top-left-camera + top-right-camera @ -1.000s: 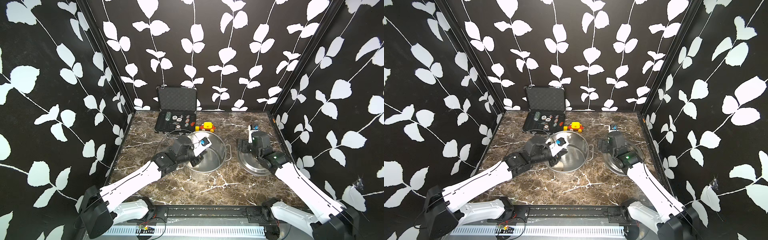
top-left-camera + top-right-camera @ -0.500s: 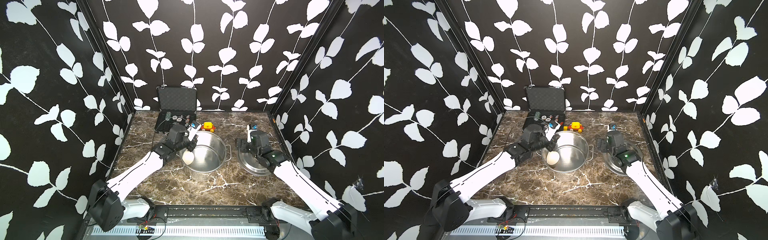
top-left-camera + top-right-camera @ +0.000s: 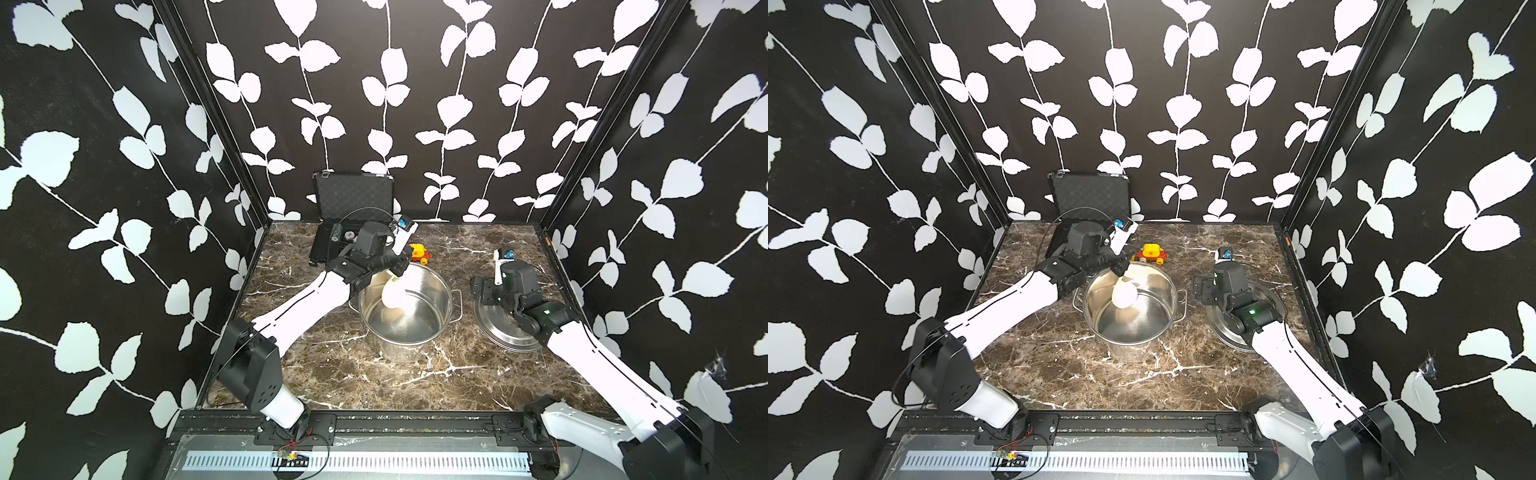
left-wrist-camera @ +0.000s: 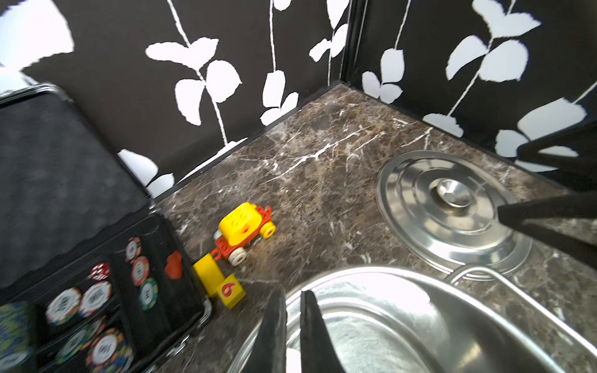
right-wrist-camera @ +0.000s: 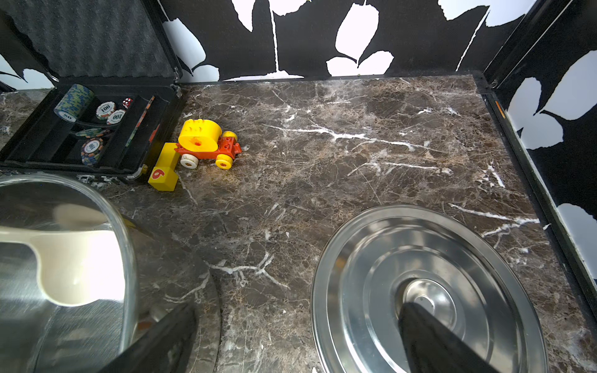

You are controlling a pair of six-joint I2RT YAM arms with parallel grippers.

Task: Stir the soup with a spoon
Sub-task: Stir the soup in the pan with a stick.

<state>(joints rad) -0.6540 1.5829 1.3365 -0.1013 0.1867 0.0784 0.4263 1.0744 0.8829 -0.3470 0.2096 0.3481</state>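
Note:
The spoon (image 3: 392,296) is a white ladle. Its round bowl hangs inside the steel pot (image 3: 401,352) near the back-left wall in both top views, spoon (image 3: 1124,296) and pot (image 3: 1130,352). No soup shows; the inside looks like bare metal. My left gripper (image 3: 398,269) (image 3: 1121,268) stands over the pot's back-left rim, shut on the spoon's handle. In the left wrist view its fingers (image 4: 291,294) nearly touch, with a white sliver between them above the pot (image 4: 403,323). My right gripper (image 5: 298,310) (image 3: 484,291) is open between the pot (image 5: 127,258) and the lid, holding nothing. The spoon (image 5: 74,271) shows there too.
A flat steel lid (image 3: 498,332) (image 3: 1223,330) (image 4: 420,200) (image 5: 365,274) lies right of the pot, under my right wrist. An open case of poker chips (image 3: 353,205) (image 3: 1088,195) stands at the back. A yellow-red toy car (image 3: 419,252) (image 5: 203,142) and a yellow numbered block (image 4: 231,290) lie beside it. Patterned walls close three sides.
My left arm has swung from the pot's near-left rim to its back-left rim, carrying the spoon, whose bowl now shows inside. The right arm has barely moved.

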